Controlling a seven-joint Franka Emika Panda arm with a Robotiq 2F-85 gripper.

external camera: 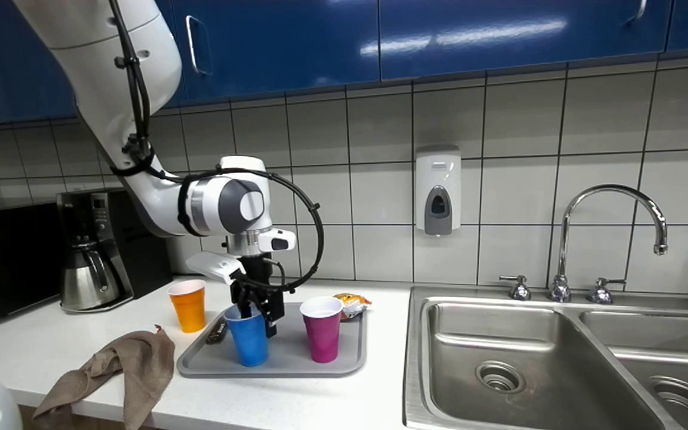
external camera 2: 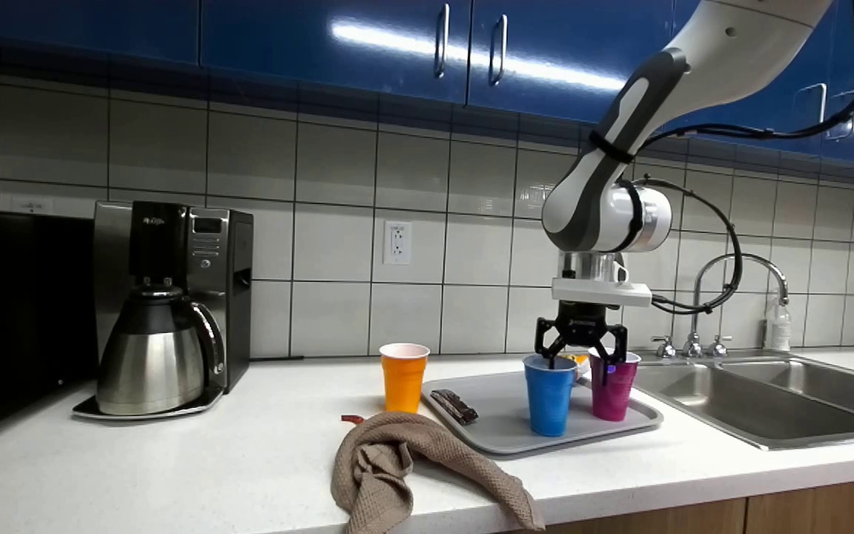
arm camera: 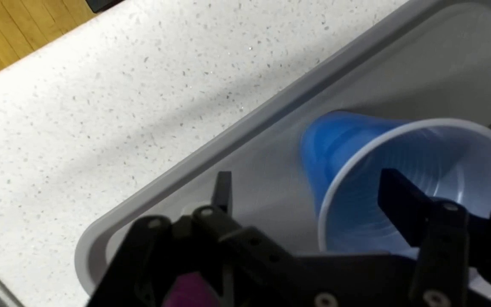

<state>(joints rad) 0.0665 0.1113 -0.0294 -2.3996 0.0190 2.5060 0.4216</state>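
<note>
Now, just beside the gripper (external camera 2: 580, 371) stands the magenta cup (external camera: 322, 334), upright near its outer finger, with a yellow packet (external camera: 353, 306) lying behind that cup; left of the gripper in both exterior views we've got a dark wrapped bar (external camera 2: 454, 406), then, off the grey tray (external camera 2: 505, 436), an upright orange cup (external camera 2: 403, 378) and a crumpled brown towel (external camera: 135, 358). Beneath the gripper that tray sits on a speckled white counter (external camera 2: 249, 460), a coffee maker (external camera 2: 161, 245) well over to its left, a steel sink (external camera: 535, 343) to its right, tiled wall (external camera 2: 338, 319) behind, blue cupboards (external camera: 278, 42) overhead. And the gripper itself: fingers (arm camera: 223, 189) well apart, one down inside the upright blue cup (external camera 2: 548, 404) on the tray, the other outside, the rim between them with a clear gap on the outer side; whether the inner finger touches the cup, can't tell from here
</note>
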